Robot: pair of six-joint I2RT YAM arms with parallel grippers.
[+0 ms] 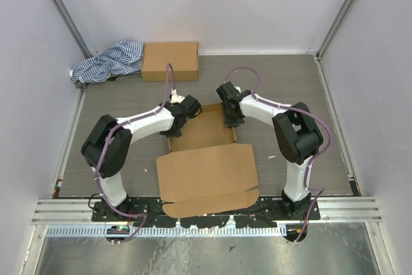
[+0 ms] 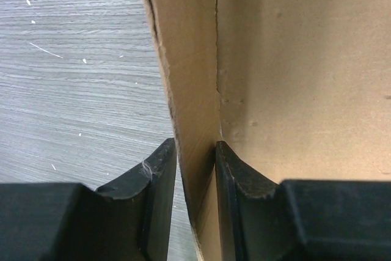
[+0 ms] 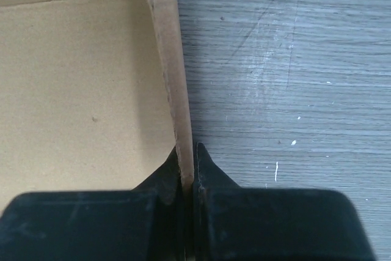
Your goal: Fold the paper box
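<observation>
The box (image 1: 207,170) lay open on the surface (image 1: 290,88) (lid flat, toward the near edge). The right gripper (image 3: 187,154) was clenched on its right wall. The left gripper (image 2: 195,151) straddled the left wall, released, fingers slightly apart.

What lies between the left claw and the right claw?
The open tray of the paper box lies there: its bare floor spans from the left claw to the right claw, each at one side wall. The top view shows this.
</observation>
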